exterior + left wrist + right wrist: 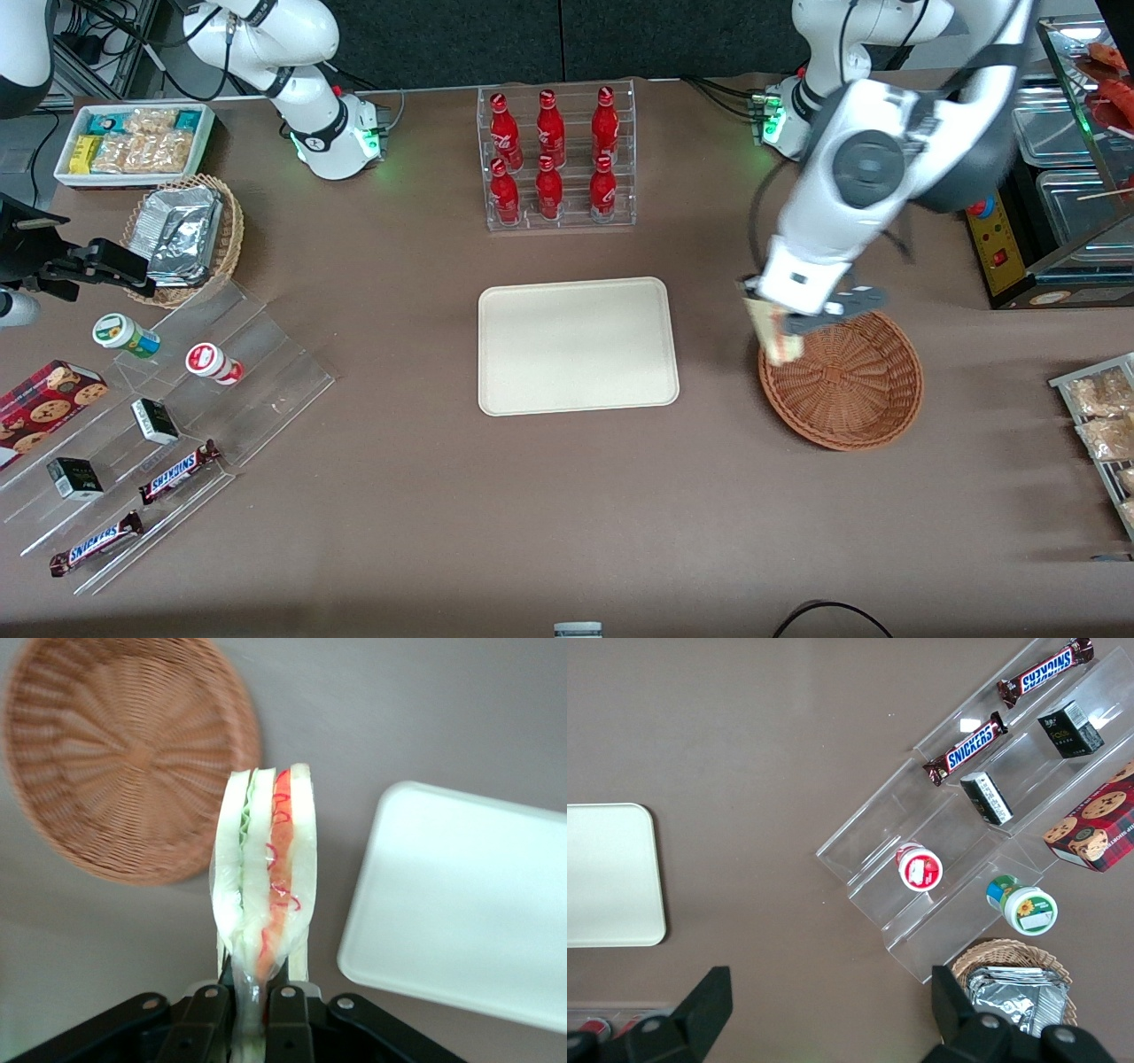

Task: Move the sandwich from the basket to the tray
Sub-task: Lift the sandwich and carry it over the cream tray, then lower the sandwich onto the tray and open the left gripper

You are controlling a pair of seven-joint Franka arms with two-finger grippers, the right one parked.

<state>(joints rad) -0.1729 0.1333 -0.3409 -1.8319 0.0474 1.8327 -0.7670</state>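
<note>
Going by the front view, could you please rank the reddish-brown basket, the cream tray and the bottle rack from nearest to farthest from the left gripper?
The gripper holds the sandwich above the basket's rim.
1. Basket: directly beneath the gripper.
2. Tray: beside the basket, toward the parked arm's end.
3. Bottle rack: farther from the front camera than the tray.

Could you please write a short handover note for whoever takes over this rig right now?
Gripper: shut on the sandwich, held in the air over the basket's rim on the tray's side.
Basket: empty, toward the working arm's end of the table.
Tray: empty, mid-table, beside the basket.
Done: sandwich picked up and lifted out of the basket.
Left: carry it sideways over the tray, lower it, open the fingers, withdraw.
</note>
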